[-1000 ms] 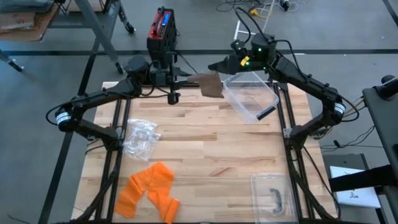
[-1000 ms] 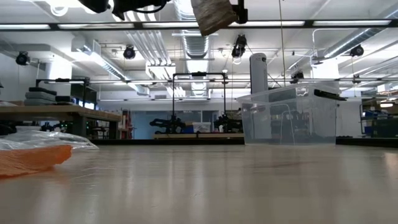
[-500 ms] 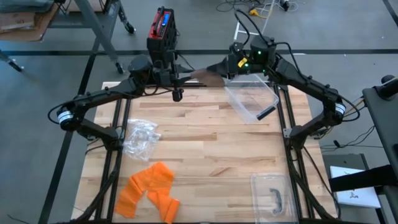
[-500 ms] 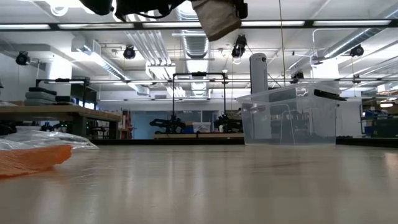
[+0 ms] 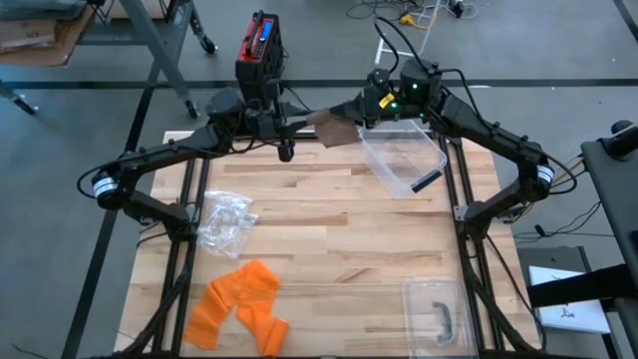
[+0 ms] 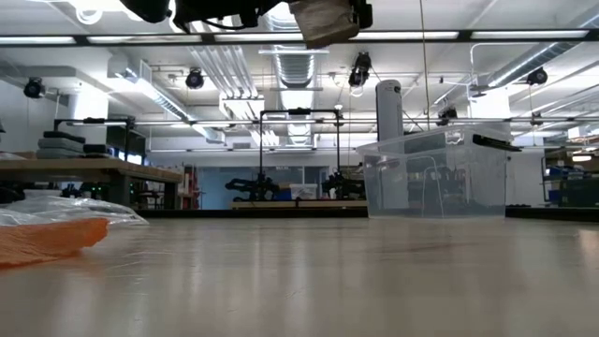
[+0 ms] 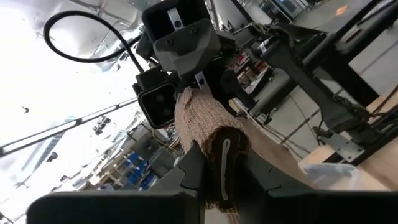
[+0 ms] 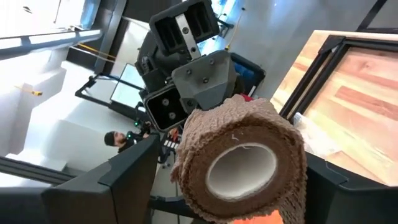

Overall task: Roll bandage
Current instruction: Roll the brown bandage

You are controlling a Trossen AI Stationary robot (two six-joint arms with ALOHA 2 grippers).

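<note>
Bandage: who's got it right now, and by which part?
Both grippers, above the table's far edge. The left gripper is shut on the bandage at its loose end; the right gripper straddles the roll.

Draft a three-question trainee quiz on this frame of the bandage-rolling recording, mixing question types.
1. True or false: the brown woven bandage roll lies flat on the pale wooden slatted table.
2. Which item sits nearest the table's front-left corner?
A. the clear plastic bin
B. the orange fabric strips
C. the crinkled clear plastic bag
3. Fill in: the left pincer is shut on the bandage's ____ end.

Key:
1. False; both arms hold it up in the air near the table's far edge, the right pincer around the roll.
2. B
3. Loose (tail) end.
</note>
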